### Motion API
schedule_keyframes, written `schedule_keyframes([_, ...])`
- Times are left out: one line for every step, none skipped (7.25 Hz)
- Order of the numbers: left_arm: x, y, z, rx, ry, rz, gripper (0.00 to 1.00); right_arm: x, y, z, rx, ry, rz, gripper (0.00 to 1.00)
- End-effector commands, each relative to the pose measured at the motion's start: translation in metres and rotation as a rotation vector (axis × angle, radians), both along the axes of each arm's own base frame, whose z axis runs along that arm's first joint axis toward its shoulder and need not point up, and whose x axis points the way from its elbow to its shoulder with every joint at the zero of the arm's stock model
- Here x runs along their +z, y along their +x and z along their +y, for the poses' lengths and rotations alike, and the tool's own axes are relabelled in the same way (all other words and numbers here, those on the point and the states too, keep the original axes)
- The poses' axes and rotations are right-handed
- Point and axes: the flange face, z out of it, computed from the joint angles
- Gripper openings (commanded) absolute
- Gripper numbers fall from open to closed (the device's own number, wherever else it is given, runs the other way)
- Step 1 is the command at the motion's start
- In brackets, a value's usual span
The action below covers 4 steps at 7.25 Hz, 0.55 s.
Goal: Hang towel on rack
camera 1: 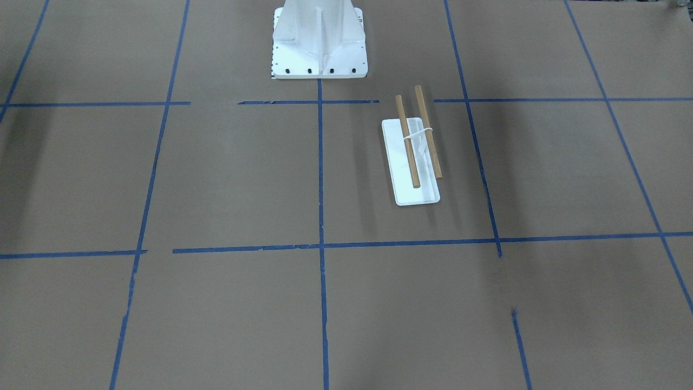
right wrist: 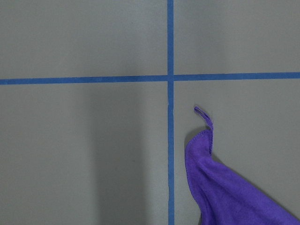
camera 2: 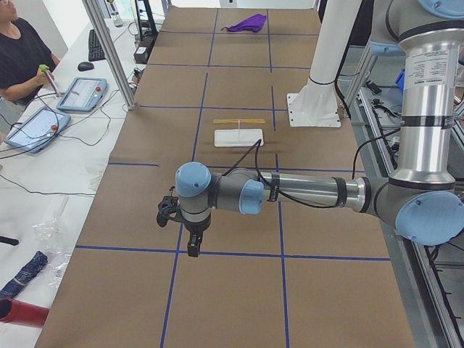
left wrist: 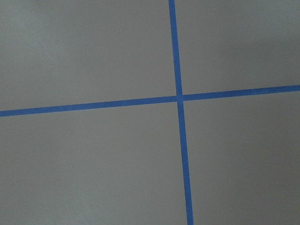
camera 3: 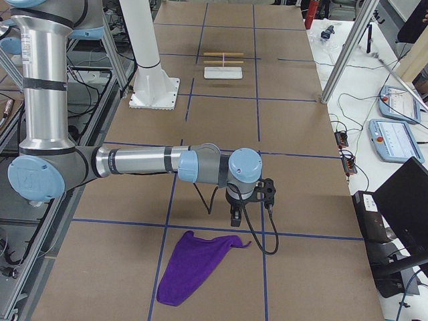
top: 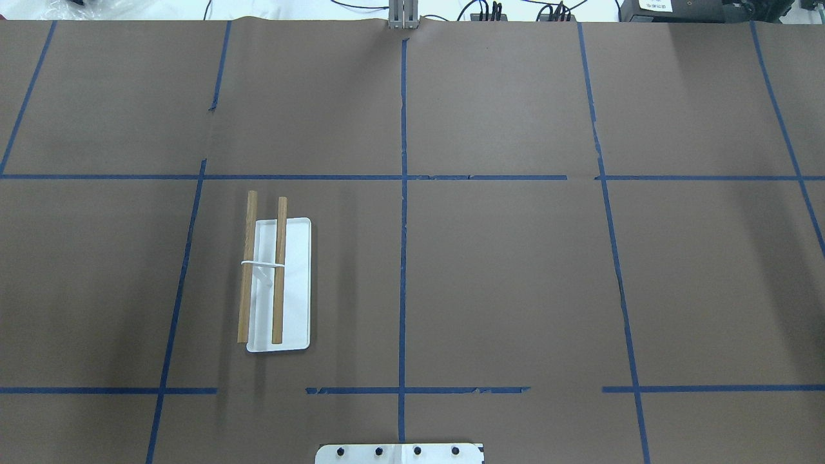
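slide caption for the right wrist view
Deep-purple cloth towel, thin loop string at its corner, lying on brown paper-covered table beside crossed blue tape lines

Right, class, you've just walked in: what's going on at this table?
Two robot arms are set up to hang a towel on a rack, but nothing is held yet. The purple towel lies on the table at the robot's right end. The right gripper hangs above the table close to the towel's loop, not touching it. The rack, a white base with two wooden bars, stands bare on the robot's left side. The left gripper hovers apart from both.
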Motion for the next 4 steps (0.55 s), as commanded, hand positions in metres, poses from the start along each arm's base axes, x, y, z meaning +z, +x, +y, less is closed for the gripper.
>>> schedule_keyframes([-0.003, 0.0, 0.0, 0.0, 0.006, 0.001, 1.0, -0.005, 0.001, -0.006, -0.001, 0.015, 0.017, 1.0])
schedule_keyframes([-0.004, 0.0, -0.001, -0.001, 0.009, 0.001, 1.0, -0.022, 0.001, -0.022, -0.003, 0.053, 0.036, 1.0])
schedule_keyframes([-0.005, 0.0, -0.002, -0.001, 0.014, 0.001, 1.0, -0.009, 0.002, -0.024, -0.012, 0.036, 0.058, 1.0])
schedule_keyframes([-0.01, 0.0, -0.002, -0.002, 0.022, 0.002, 1.0, -0.004, 0.003, -0.02, -0.012, 0.025, 0.067, 1.0])
